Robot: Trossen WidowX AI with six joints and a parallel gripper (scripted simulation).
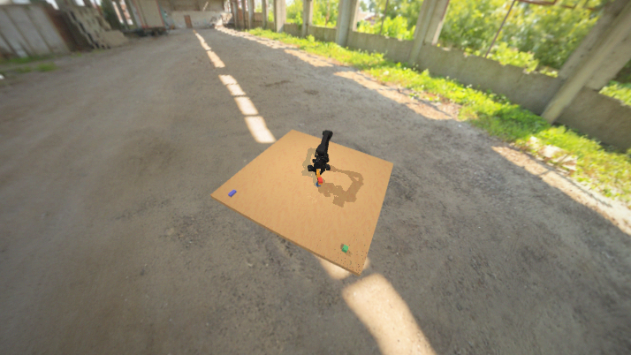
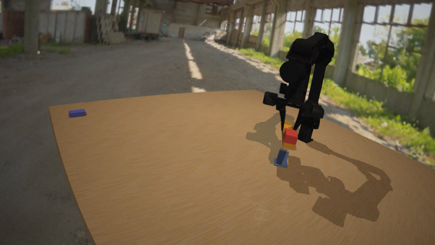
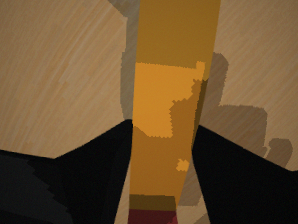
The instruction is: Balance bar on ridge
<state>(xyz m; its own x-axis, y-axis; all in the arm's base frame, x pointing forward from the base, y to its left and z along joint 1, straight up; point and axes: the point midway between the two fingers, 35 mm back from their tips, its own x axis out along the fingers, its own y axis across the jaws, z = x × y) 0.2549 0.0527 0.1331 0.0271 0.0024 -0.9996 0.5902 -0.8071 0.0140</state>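
The orange bar (image 1: 318,174) (image 2: 289,146) (image 3: 170,90) carries a red block (image 1: 320,180) (image 2: 290,137) (image 3: 150,217) on top at one end. My gripper (image 2: 288,129) (image 3: 162,129) is shut on the bar, with one black finger on each long side, away from the red end. The bar is held above the table, its red end toward the exterior camera. The blue-grey ridge (image 1: 317,185) (image 2: 282,158) stands on the table, just below the red end in the exterior view. Whether bar and ridge touch is unclear. The wrist view does not show the ridge.
The wooden table (image 1: 274,190) (image 2: 152,183) bears a blue-violet block (image 1: 232,193) (image 2: 77,113) near its left corner and a green block (image 1: 345,248) near its front corner. The arm's base stands behind the bar. Shadows of the arm fall around the ridge.
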